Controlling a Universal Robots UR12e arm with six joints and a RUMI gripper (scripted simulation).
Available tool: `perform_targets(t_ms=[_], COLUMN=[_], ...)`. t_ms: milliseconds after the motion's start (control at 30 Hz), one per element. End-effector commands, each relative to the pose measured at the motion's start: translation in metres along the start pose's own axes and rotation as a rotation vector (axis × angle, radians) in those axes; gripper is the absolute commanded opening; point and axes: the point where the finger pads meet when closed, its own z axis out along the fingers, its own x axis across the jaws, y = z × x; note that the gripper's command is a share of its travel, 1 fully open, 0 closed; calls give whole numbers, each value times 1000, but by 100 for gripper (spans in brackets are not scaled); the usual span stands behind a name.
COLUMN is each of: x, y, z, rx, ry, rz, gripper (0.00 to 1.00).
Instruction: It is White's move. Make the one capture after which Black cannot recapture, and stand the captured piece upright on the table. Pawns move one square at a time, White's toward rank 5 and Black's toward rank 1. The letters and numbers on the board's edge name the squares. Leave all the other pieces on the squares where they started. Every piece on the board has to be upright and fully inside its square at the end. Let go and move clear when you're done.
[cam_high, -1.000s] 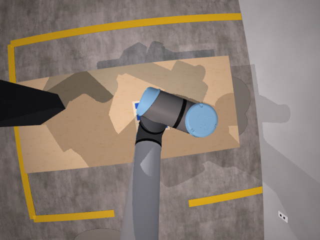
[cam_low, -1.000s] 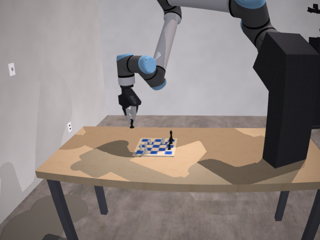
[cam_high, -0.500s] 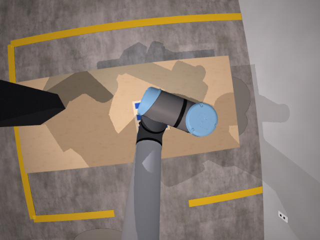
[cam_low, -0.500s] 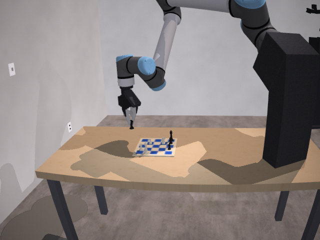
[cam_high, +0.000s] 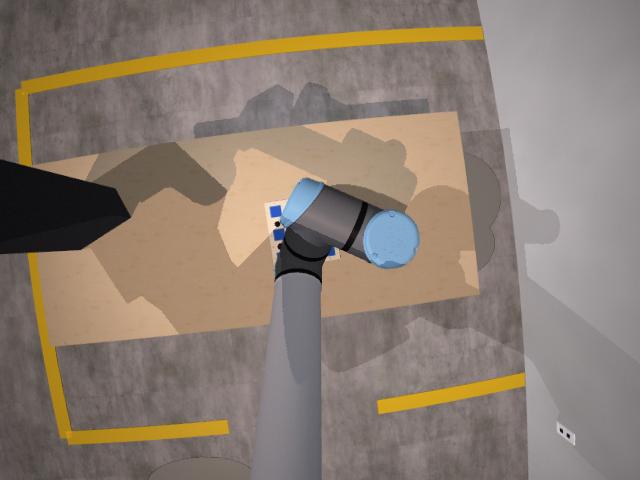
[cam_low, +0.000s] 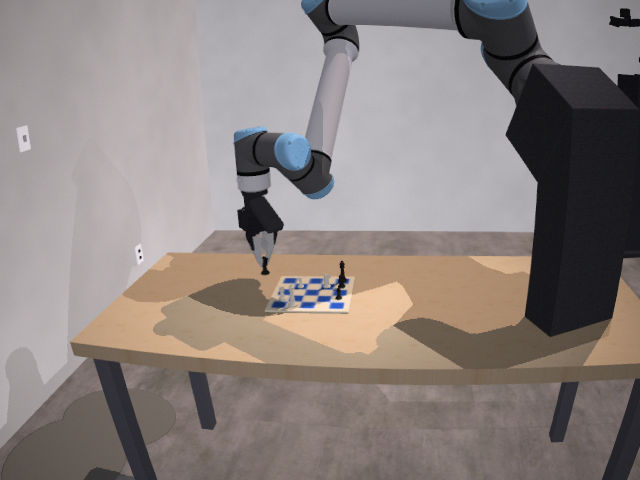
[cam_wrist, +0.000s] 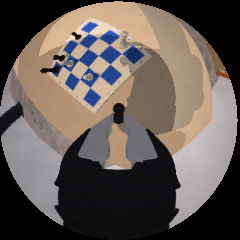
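Note:
My gripper (cam_low: 264, 262) (cam_wrist: 118, 113) is shut on a black chess piece (cam_low: 265, 268) (cam_wrist: 118, 108) with a round head. The piece hangs upright beside the board, low over the table; whether its base touches is unclear. The blue and white board (cam_low: 310, 311) (cam_wrist: 94, 110) bears a tall black piece (cam_low: 342, 269) (cam_wrist: 49, 70), a second black piece (cam_low: 341, 282) (cam_wrist: 59, 57) and a small one (cam_low: 338, 293) (cam_wrist: 76, 35). White pieces stand near the black ones (cam_wrist: 69, 62), at the near edge (cam_wrist: 89, 76) and at the right (cam_wrist: 123, 61), with a taller one (cam_wrist: 123, 39) behind.
The wooden table (cam_high: 103, 310) (cam_low: 217, 335) surrounds the board. A large black pedestal (cam_low: 594, 206) stands at the table's right in the exterior view. The arm hides much of the board and the gripper in the top view. The square letters are too small to read.

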Motion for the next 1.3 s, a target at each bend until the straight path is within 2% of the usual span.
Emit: perform_targets(t_ms=[0, 133, 300, 1267], x=[1, 1, 1, 1], y=[1, 1, 1, 1], z=[20, 33, 40, 41], rx=[-1, -1, -1, -1], ry=[1, 1, 1, 1], rz=[0, 0, 0, 0], gripper=[0, 0, 0, 0])
